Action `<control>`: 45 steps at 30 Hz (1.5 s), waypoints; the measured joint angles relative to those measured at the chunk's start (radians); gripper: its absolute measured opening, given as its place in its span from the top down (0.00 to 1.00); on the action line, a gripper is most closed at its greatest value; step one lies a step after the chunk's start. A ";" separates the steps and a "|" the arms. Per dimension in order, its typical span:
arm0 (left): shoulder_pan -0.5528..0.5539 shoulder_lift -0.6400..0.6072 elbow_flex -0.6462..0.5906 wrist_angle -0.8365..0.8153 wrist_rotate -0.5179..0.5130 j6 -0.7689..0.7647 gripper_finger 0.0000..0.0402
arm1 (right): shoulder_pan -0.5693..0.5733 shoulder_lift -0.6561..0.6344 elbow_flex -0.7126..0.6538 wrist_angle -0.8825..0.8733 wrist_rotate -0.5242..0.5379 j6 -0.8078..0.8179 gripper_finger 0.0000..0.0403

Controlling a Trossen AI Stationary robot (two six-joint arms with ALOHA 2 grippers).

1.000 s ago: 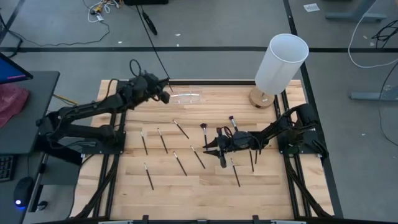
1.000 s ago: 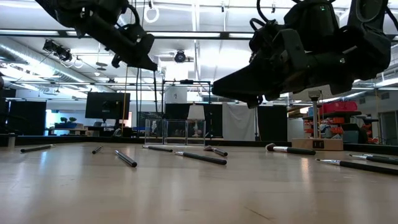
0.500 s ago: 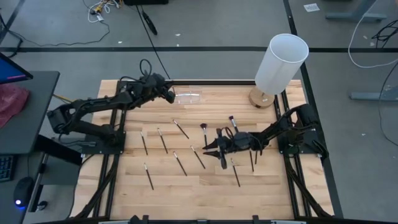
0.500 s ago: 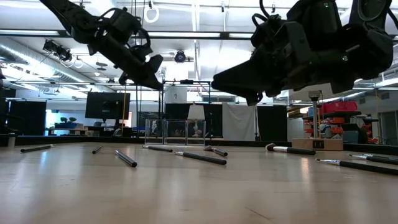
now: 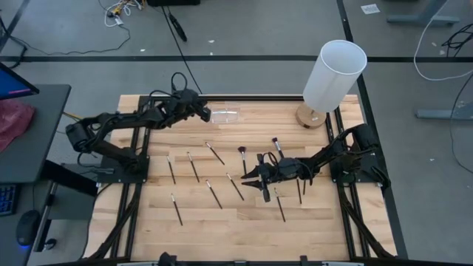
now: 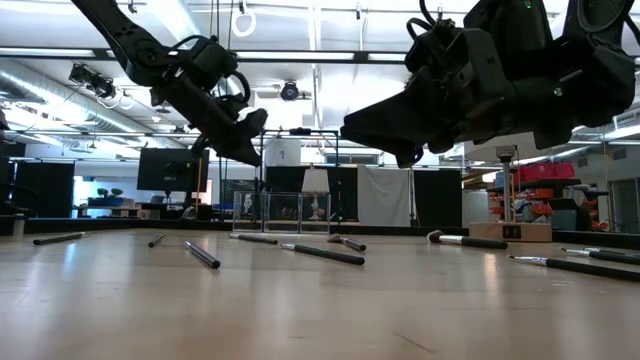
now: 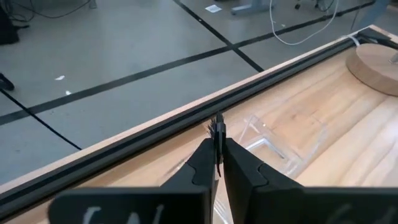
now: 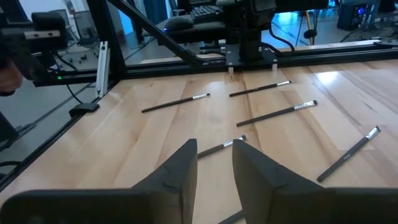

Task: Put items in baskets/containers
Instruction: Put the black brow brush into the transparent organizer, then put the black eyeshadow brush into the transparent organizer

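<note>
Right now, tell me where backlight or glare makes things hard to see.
Low view: bright ceiling lights silhouette both arms. High view: the clear organiser box nearly vanishes against the wood. Left wrist view: its walls show only as faint glints beyond the brush in the left gripper.

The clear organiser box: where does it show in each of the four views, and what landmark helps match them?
High view: the clear organiser box sits at the table's far edge, just right of the left gripper.
Low view: small, far back, centre.
Left wrist view: just beyond the fingertips, which pinch a brush, right of centre.
Right wrist view: not in it.
Shared landmark: the lamp's round wooden base.
</note>
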 joint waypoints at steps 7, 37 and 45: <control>0.002 0.002 0.000 0.003 0.008 -0.001 0.91 | 0.000 0.000 0.000 0.000 0.000 0.006 0.75; 0.055 -0.041 -0.002 -0.048 -0.019 0.139 0.68 | -0.002 0.000 0.000 -0.001 0.027 0.047 0.75; 0.026 -0.206 -0.002 -0.105 -0.025 0.173 0.68 | -0.003 0.000 0.000 -0.015 0.082 0.046 0.75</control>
